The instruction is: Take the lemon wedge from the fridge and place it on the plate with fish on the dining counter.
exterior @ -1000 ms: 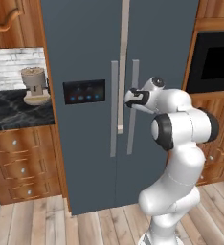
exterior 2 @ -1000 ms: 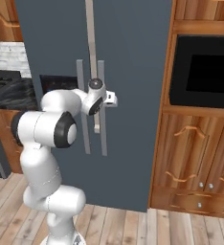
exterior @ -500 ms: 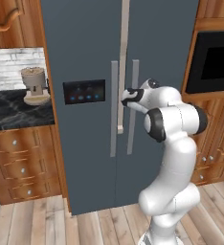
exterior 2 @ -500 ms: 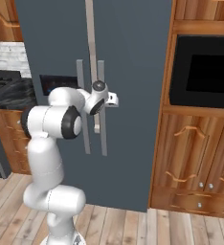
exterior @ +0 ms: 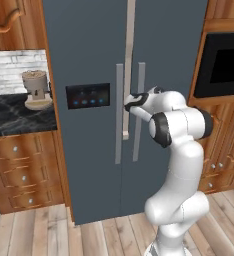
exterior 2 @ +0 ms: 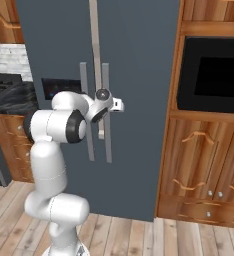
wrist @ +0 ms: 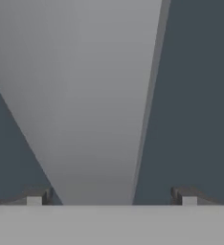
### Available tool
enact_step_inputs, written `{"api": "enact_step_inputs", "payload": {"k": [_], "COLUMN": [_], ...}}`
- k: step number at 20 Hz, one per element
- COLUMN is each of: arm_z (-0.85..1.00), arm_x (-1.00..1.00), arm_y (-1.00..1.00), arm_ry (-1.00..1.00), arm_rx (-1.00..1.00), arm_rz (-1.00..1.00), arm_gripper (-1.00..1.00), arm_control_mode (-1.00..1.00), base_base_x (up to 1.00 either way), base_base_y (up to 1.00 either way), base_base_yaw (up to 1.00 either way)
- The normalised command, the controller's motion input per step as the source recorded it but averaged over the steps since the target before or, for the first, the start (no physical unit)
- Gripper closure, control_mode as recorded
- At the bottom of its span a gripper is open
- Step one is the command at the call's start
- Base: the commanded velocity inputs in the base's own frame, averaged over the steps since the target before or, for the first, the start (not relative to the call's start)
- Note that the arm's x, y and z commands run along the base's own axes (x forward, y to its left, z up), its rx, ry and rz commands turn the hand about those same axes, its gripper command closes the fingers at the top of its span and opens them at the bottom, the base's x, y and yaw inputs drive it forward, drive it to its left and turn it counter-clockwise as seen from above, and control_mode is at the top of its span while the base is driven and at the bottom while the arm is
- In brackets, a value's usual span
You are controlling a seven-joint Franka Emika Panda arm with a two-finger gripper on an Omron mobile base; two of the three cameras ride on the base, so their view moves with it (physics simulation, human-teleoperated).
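The fridge [exterior: 89, 60] stands shut, both doors closed, so the lemon wedge is inside by the task's account and cannot be seen; the plate is likewise not visible. The hand [exterior: 130, 103] is at the right door's handle [exterior: 138, 117], jaws spread wide with nothing gripped — in the hand view the grey bar [wrist: 99, 105] runs up between the two fingertips [wrist: 35, 197], close ahead.

The handle is the thing to take now: a long, stiff, smooth grey bar, its long axis vertical, standing just beside the left door's handle [exterior: 119, 112] at the seam. It will likely be slippery under the pads, so a firm pinch across its narrow width, about mid-height where the hand sits, looks best. The door should be heavy and swing on its outer edge — the pull must follow that arc.

The wedge itself, I judge, will be light, soft and slick, easily squashed; its pointing cannot be told yet
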Motion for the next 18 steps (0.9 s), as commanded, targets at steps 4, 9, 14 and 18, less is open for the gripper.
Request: {"api": "enact_step_inputs", "payload": {"k": [4, 9, 14, 18], "arm_z": [-0.05, 0.00, 0.00, 0.00], "arm_x": [0.13, 0.00, -0.02, -0.55], "arm_y": [0.00, 0.00, 0.00, -0.08], "arm_ry": [-0.01, 0.00, 0.00, -0.02], "arm_rx": [0.00, 0.00, 0.00, 0.00], "arm_rz": [0.00, 0.00, 0.00, 0.00], "arm_gripper": [1.00, 1.00, 1.00, 1.00], "arm_control_mode": [-1.00, -1.00, -1.00, -1.00], "base_base_x": [0.00, 0.00, 0.00, 0.00], "base_base_y": [0.00, 0.00, 0.00, 0.00], "base_base_yaw": [0.00, 0.00, 0.00, 0.00]}}
